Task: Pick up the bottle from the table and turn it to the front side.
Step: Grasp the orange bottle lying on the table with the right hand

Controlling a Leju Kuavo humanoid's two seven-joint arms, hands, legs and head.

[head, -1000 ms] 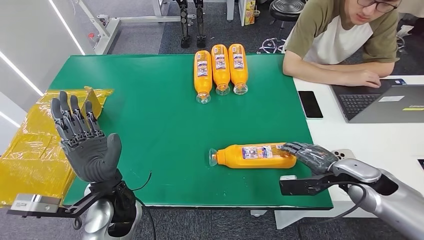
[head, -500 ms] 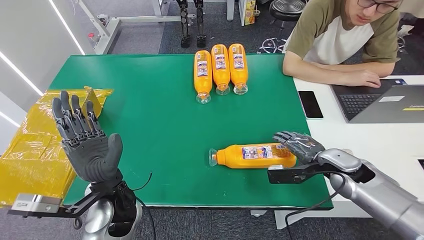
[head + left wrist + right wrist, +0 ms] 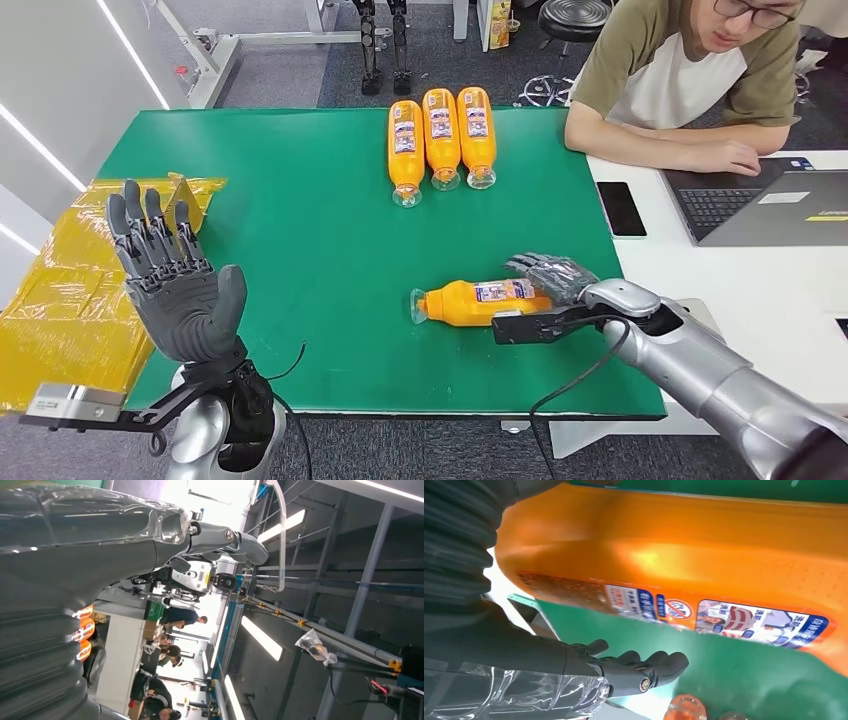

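The right hand (image 3: 548, 272) has slid left over the bottle (image 3: 470, 301).

Head cam high, looking down; right wrist cam close; both share bottle (image 3: 478, 301).

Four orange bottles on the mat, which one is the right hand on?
The lone bottle near the front edge, lying crosswise with its cap toward the left. The right hand is at its base end. The three others lie side by side at the far edge, untouched.

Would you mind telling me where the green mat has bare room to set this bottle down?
Bare green mat lies between the raised left hand and the lone bottle, below the three-bottle row. Crowded: right hand at the bottle.
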